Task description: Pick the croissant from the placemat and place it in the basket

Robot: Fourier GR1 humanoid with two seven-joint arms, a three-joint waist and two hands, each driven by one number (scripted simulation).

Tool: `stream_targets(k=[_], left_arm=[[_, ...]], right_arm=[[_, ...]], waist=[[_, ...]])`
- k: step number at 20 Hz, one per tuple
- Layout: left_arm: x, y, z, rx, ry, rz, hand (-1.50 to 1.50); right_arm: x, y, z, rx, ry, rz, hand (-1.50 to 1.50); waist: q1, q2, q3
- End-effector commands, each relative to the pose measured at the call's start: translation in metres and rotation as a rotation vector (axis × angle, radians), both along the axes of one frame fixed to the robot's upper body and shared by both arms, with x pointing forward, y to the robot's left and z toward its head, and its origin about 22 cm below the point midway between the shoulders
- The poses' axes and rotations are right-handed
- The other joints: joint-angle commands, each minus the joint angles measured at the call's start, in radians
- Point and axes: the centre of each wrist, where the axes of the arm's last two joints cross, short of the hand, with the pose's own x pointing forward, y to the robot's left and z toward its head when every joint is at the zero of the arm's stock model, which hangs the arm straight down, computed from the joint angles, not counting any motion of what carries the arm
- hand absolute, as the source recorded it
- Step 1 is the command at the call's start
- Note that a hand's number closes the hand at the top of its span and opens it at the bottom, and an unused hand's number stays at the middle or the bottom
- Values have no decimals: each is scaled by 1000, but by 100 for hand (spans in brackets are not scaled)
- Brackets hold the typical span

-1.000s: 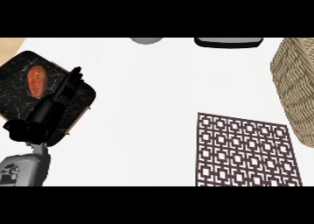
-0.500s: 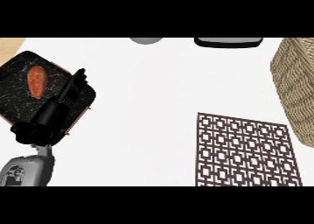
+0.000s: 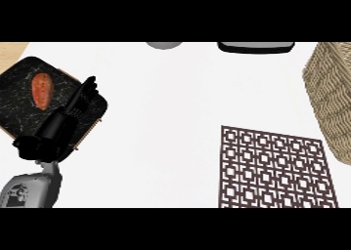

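Note:
An orange-brown croissant (image 3: 42,91) lies on a black marbled placemat (image 3: 19,114) at the left of the counter. My left hand (image 3: 68,113) stretches over the placemat's right part, fingers straight and open, fingertips just right of the croissant and apart from it. A woven wicker basket (image 3: 338,100) stands at the right edge, partly cut off by the view. My right hand does not show.
A dark brown lattice mat (image 3: 275,168) lies at the lower right on the white counter. At the far edge sit a grey round object (image 3: 164,45) and a dark tray-like thing (image 3: 256,47). A wooden patch (image 3: 6,50) shows at the upper left corner.
My left hand has shifted only slightly over the placemat, with its fingers stretching out toward the croissant's right side. The croissant has stayed in place.

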Motion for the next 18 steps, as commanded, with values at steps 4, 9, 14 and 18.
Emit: stream_targets(k=[4, 9, 14, 18], left_arm=[[2, 16, 3, 2, -1, -5, 0], [-4, 9, -7, 14, 5, 9, 0], [0, 6, -4, -1, 15, 9, 0], [6, -3, 12, 2, -11, 4, 0]], right_arm=[[14, -10, 2, -23, -27, 19, -150], [11, -17, 10, 89, -111, 93, -150], [7, -29, 41, 250, -122, 47, -150], [-29, -67, 53, 343, -69, 35, -150]], waist=[[4, 2, 0], [1, 1, 0], [-6, -2, -1], [-3, 2, 1]])
